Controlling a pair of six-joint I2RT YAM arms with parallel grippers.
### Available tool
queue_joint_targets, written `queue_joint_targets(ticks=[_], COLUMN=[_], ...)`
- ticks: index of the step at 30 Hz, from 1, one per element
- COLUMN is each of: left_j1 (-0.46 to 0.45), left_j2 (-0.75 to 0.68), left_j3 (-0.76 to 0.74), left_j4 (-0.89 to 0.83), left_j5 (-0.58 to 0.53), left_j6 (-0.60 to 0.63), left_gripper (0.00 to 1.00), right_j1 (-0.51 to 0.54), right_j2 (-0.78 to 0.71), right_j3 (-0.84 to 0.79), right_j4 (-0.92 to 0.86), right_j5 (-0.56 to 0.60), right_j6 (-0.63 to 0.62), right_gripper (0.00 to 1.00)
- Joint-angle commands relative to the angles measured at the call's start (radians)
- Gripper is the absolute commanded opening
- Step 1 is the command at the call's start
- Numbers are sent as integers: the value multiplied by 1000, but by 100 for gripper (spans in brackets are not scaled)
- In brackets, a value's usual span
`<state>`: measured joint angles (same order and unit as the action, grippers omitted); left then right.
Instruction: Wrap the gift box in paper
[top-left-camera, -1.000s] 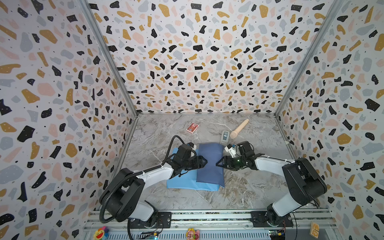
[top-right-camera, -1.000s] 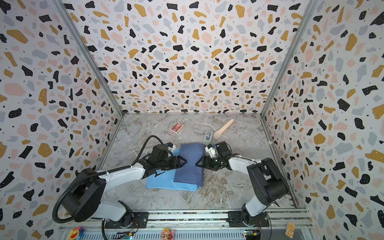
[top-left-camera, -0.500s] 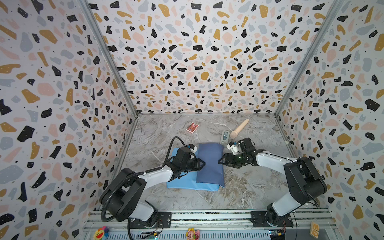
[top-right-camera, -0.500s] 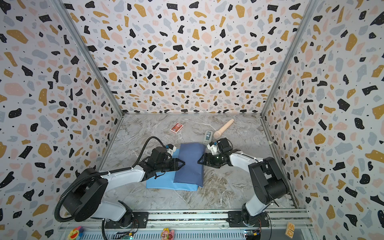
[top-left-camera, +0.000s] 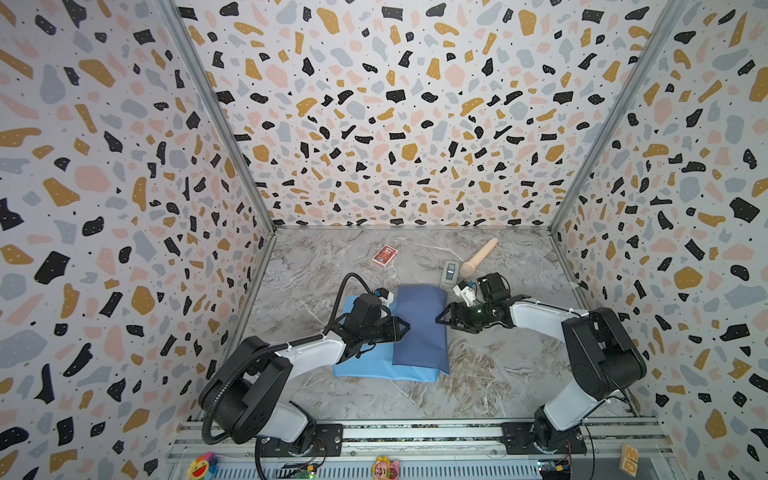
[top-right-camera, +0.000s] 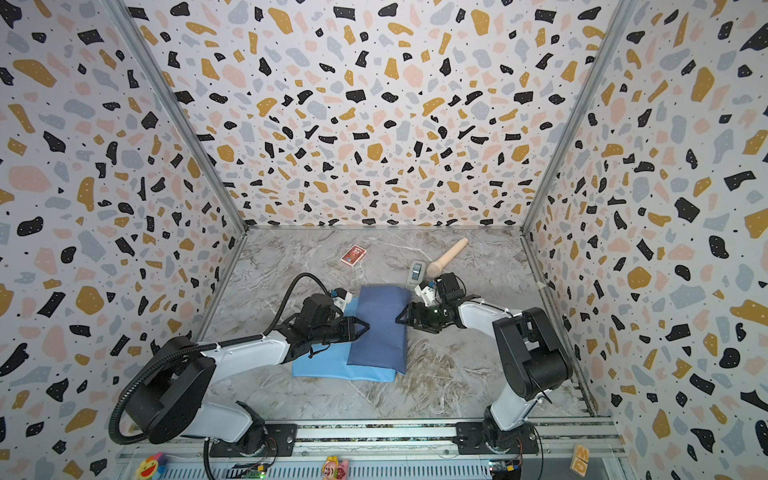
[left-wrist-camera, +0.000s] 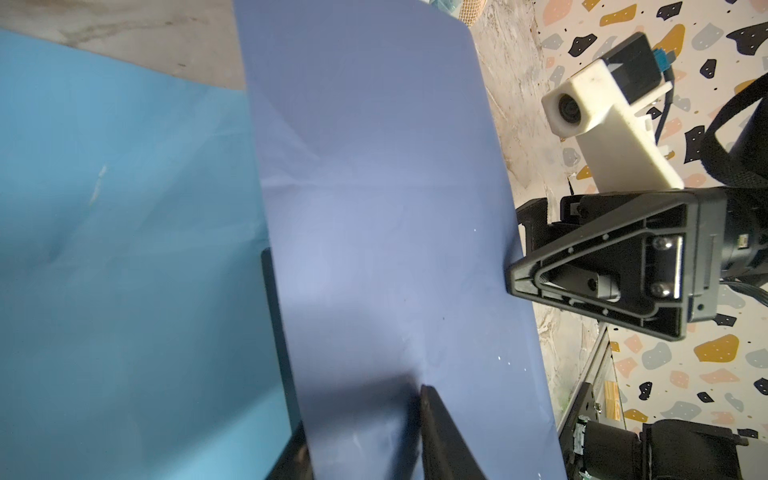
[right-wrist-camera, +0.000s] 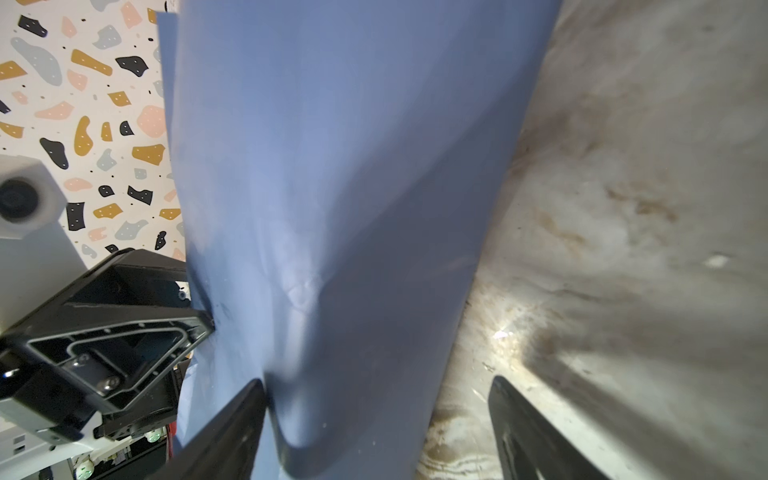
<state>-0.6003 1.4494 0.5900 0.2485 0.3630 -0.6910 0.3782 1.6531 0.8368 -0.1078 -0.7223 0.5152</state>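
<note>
Paper (top-left-camera: 422, 343) lies folded, left gripper (top-left-camera: 406, 327) closing on its edge, right gripper (top-left-camera: 439, 320) spread beside

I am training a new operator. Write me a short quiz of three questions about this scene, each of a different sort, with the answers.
1. True or false: the red card pack lies on the bare tabletop, apart from the paper.
2. The jaws of the right gripper stand: A) wide apart; B) shut on the red card pack; C) out of every view.
3. Fill in: the lighter, uncovered part of the paper lies on the ___ arm's side.
Key: 1 true; 2 A; 3 left.
</note>
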Motion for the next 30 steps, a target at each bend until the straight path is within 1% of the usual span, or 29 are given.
queue_joint_targets(ticks=[1,3,6,8,13,18,21,26,28,30], left_j1=[5,5,5,5,5,30,82,222,286,337], left_j2=[25,21,7,-5,-30,-80,-125,-237,-284,-321], left_j3=[-35,-31,-20,-4,41,81,84,30,-6,-39], left_j4=[-151,-153,-153,-157,-174,-220,-274,-392,-433,-463], left_j5=[-42,-42,-41,-41,-47,-50,-48,-83,-99,-123], left_j6=[31,29,18,12,6,26,64,135,146,148], left_gripper=[31,33,42,51,63,69,71,73,75,80], right_j1=[8,8,8,8,8,8,8,8,10,11], right_j2=[25,34,46,51,55,67,70,59,51,44], right_j3=[-29,-45,-65,-76,-99,-105,-105,-99,-95,-93], right_j4=[-19,-17,-16,-15,-14,-14,-16,-30,-33,-36], right_j5=[27,34,51,59,93,112,119,144,154,159], right_j6=[-16,-24,-34,-39,-47,-53,-54,-57,-60,-62], right_gripper=[84,84,84,84,84,84,84,85,85,85])
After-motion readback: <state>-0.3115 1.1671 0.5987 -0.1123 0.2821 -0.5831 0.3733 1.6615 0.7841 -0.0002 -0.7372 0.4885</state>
